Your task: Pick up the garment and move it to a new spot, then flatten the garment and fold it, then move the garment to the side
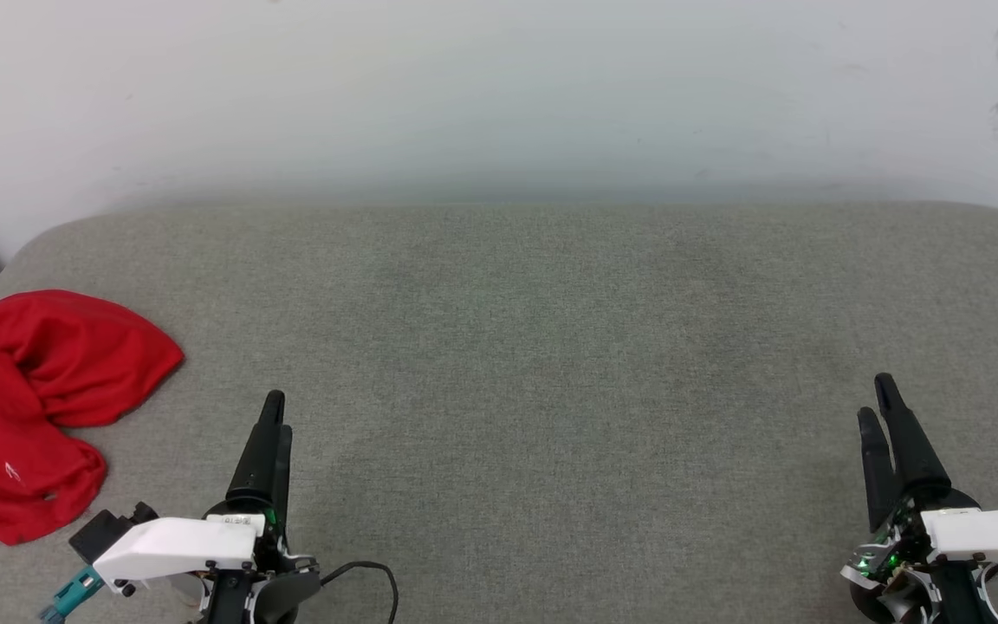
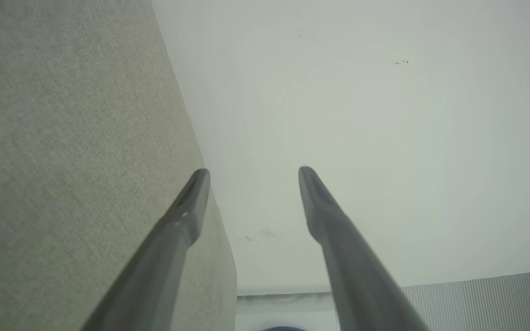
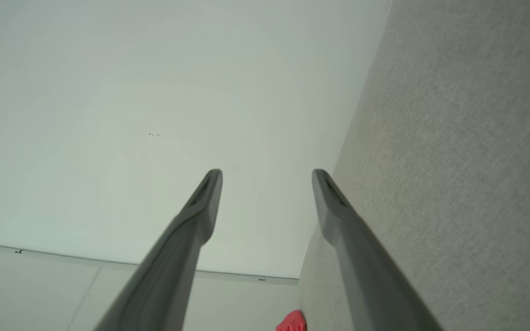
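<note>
garment lying crumpled left of gaping left gripper; soft, likely sagging; raised fold inviting pinch; right gripper gaping too.

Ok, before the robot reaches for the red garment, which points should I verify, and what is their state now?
1. Garment located: ok, at the left edge of the grey cushion.
2. Left gripper open and empty: ok.
3. Right gripper open and empty: ok.
4. Way from left gripper to garment: ok, bare cushion between them.
5. Garment flat enough to fold: not ok, it is crumpled.
6. Part of the garment hanging over the edge: cannot tell.
</note>
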`<state>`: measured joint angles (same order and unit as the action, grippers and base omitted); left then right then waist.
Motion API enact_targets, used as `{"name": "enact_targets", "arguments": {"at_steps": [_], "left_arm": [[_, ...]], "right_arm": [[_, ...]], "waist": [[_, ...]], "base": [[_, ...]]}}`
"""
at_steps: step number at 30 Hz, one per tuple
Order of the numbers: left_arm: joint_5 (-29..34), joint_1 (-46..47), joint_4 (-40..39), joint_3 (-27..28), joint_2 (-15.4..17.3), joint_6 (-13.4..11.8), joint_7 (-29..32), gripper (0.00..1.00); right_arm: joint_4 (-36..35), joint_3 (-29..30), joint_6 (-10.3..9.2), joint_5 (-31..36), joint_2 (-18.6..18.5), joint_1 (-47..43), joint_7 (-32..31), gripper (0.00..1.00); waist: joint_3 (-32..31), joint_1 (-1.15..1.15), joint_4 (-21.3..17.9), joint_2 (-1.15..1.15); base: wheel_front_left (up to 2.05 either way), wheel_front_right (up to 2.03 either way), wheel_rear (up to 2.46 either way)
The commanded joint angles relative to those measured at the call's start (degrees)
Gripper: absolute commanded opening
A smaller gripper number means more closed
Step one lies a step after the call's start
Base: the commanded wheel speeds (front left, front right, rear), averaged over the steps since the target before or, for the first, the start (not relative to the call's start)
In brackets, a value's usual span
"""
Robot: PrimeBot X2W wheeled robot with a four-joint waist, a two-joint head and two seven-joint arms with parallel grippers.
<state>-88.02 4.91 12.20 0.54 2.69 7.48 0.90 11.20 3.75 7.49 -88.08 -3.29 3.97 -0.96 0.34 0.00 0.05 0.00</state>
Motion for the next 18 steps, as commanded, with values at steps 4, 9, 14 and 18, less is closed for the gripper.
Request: {"name": "enact_targets", "arguments": {"at_steps": [4, 9, 14, 18], "left_arm": [[3.80, 1.61, -2.63, -0.33, 0.14, 0.04, -1.32, 1.00], [8.96, 1.65, -3.82, -1.30, 0.15, 0.04, -2.43, 1.00], [14.54, 1.66, -4.57, -1.98, 0.16, 0.04, -3.50, 1.00], [18.88, 1.56, -4.85, -2.36, 0.16, 0.04, -4.32, 1.00]], "right_arm": [[-2.28, -0.88, 0.01, 3.44, -1.15, 0.35, 1.40, 1.00], [-3.43, -0.98, 0.01, 8.60, -1.43, 0.20, 2.57, 1.00], [-4.50, -0.90, 0.01, 14.65, -1.26, -0.16, 3.65, 1.00], [-4.86, -0.83, 0.01, 19.93, -1.15, -0.57, 4.44, 1.00]], "waist": [[0.05, 0.00, 0.07, 0.00], [0.03, 0.00, 0.11, 0.00], [-0.03, 0.00, 0.13, 0.00], [-0.10, 0.00, 0.17, 0.00]], "base": [[0.00, 0.00, 0.00], [0.00, 0.00, 0.00], [0.00, 0.00, 0.00], [0.00, 0.00, 0.00]]}}
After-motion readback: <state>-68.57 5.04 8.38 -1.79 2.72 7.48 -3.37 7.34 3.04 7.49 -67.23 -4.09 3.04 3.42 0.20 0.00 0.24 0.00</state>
